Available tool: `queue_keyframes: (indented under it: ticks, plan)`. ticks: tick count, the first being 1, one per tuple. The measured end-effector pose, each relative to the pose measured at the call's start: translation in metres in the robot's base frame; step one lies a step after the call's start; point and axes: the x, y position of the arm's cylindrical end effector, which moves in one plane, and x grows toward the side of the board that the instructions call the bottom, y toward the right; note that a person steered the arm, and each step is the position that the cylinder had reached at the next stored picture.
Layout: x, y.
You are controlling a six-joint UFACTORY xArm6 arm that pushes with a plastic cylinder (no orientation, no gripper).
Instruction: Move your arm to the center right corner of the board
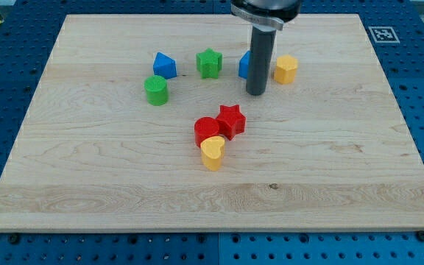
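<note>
My tip (255, 93) bare, grasping nothing | just beside the half-hidden blue plastic block (244, 65), yellow plastic block (285, 69) at 2 o'clock | wooden board's (344, 184) mid-right edge lies at 3 o'clock

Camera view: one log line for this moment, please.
tip on board, upper centre | just right of partly hidden blue block, left of yellow block | view's right edge not reached
</note>
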Motion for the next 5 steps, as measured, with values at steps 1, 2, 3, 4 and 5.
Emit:
queue_keyframes:
  ticks: [1, 2, 3, 4, 5]
  plan:
    - [0.004, 0.000]
    - [0.004, 0.043]
    - [0.003, 0.103]
    - [-0.019, 0.113]
    - [-0.070, 0.108]
